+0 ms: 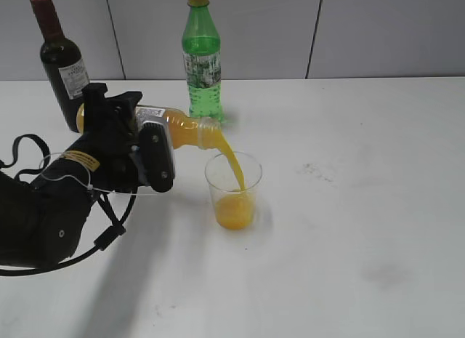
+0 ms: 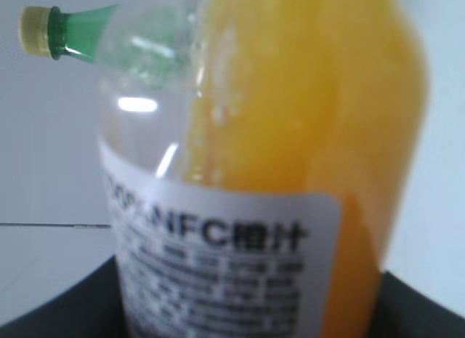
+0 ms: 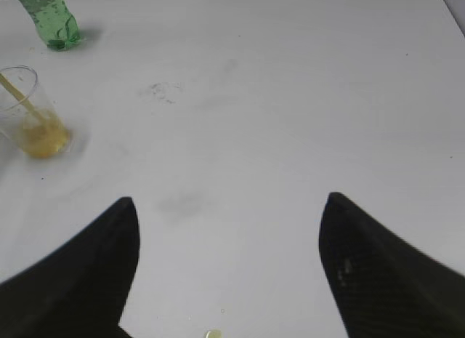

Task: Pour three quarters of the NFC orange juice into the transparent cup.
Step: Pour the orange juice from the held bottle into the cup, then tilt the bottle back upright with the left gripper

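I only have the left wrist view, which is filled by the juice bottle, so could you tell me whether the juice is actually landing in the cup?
Observer: Yes. In the exterior view the stream leaves the neck of the NFC orange juice and falls inside the rim of the transparent cup.
Operator: Thank you. How full is the cup?
Observer: Juice fills roughly its lower third.
Operator: Is anything standing close to it?
Observer: The green bottle stands just behind the cup, and the wine bottle is behind the left gripper.
Operator: Where is the other arm?
Observer: The right gripper is open over bare table, to the right of the cup.
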Motion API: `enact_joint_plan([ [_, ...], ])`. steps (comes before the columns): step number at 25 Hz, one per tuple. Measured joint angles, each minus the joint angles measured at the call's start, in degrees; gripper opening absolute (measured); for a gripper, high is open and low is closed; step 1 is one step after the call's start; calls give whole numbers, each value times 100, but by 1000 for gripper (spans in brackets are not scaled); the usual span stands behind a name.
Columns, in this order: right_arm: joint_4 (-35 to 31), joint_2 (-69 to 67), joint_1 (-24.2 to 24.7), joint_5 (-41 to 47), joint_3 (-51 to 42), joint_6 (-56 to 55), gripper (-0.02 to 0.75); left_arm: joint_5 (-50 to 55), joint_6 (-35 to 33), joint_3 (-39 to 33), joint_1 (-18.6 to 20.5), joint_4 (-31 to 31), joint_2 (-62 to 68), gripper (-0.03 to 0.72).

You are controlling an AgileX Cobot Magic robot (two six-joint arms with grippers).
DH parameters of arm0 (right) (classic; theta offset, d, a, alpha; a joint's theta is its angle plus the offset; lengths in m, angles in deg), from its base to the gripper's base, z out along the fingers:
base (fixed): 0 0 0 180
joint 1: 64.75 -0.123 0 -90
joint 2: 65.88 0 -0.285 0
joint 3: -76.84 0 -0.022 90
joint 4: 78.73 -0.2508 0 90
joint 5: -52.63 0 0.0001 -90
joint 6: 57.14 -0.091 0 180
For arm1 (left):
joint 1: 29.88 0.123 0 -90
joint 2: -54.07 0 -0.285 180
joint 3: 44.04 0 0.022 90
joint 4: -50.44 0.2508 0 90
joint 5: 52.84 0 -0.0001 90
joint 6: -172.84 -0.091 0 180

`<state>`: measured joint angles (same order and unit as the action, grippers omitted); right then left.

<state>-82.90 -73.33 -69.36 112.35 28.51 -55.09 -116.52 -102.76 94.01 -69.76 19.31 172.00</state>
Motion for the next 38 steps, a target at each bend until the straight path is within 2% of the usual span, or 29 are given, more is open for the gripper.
enact_joint_plan([
  [15, 0, 0, 0, 0, 0, 0, 591, -59, -536, 0, 0, -197, 0, 470],
  [38, 0, 0, 0, 0, 0, 0, 591, -166, -660, 0, 0, -209, 0, 470],
])
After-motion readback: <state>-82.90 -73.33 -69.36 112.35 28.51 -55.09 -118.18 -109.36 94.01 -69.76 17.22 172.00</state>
